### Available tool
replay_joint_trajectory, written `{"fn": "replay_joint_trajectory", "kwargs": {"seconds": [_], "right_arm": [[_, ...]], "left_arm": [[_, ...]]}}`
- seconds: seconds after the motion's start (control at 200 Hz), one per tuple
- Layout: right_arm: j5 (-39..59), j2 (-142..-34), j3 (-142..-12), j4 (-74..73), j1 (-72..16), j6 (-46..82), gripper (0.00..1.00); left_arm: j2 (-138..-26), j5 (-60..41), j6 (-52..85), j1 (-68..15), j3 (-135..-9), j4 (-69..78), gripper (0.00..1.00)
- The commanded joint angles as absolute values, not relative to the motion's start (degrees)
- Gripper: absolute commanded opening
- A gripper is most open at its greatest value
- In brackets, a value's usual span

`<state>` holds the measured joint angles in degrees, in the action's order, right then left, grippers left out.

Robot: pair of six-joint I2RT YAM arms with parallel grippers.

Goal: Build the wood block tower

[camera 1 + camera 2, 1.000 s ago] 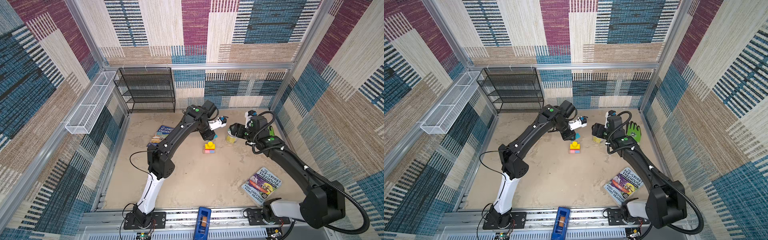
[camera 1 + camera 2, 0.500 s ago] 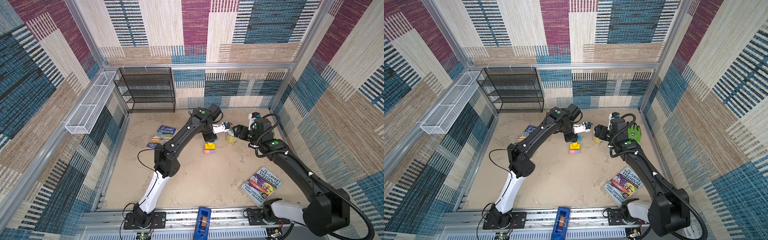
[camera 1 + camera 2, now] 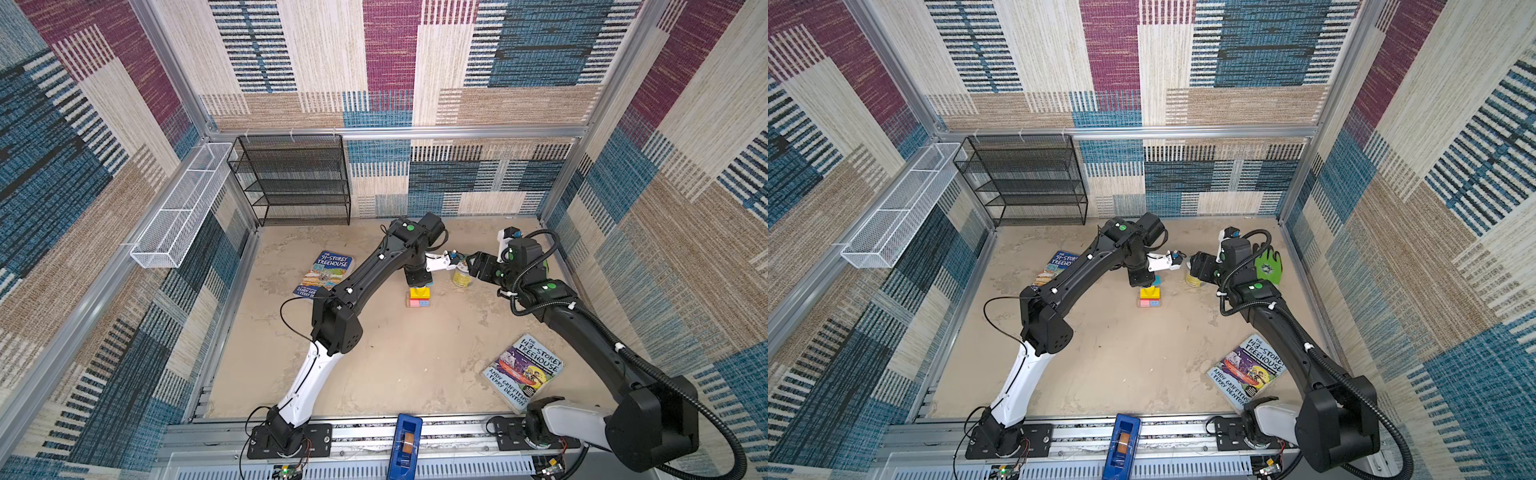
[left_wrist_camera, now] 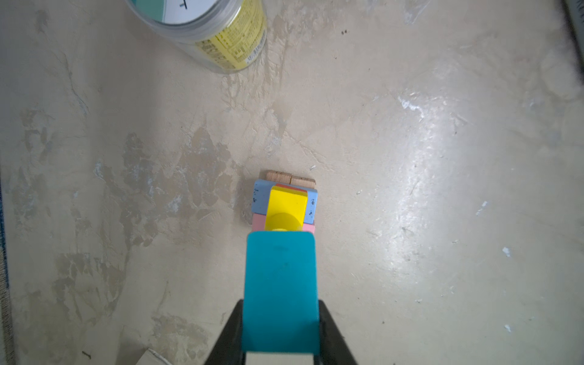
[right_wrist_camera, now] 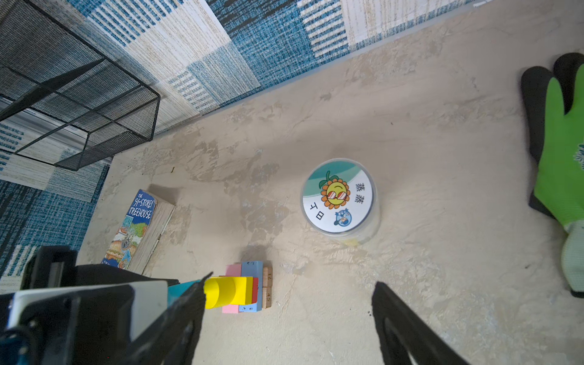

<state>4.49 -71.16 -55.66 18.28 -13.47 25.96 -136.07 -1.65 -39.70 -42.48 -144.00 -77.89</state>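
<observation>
Wood blocks number eight by our count. Two plain wood slabs (image 4: 290, 178) lie side by side on the counter (image 4: 410, 252). Across them sit one pink block (image 4: 258, 223) and one light blue block (image 4: 260, 199), touching each other. Above these come one red block (image 5: 254, 289), one yellow block (image 4: 287, 197) and, topmost, one yellow cylinder (image 4: 282, 221). These seven make the tower (image 3: 418, 297), which stands toward the back of the counter between the two arms, near the single yellow jar (image 5: 339, 199).

The eighth, one teal piece (image 4: 281, 278), is off the counter. The left tool (image 4: 280, 305) is clamped on its two sides and holds it directly over the tower. It seems to sit just above the cylinder, though we cannot tell whether the two touch.

The right tool (image 5: 294, 278) stands spread wide with nothing between its fingers. It hangs over the counter just beside the jar and apart from the tower.

We also count two books (image 3: 326, 272), one on the left arm's side and one near the right arm's base, one green glove (image 3: 1268, 266) and one black mesh rack (image 3: 295, 178).
</observation>
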Motion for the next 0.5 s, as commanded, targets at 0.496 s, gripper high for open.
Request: {"fn": "replay_joint_trajectory", "kwargs": {"seconds": [0.496], "right_arm": [[6.6,-71.9,-54.4,16.3,-13.0,27.1,0.84]], "left_arm": [[-138.2,0.4,-41.6,-43.2,-144.3,-78.5,0.0]]}}
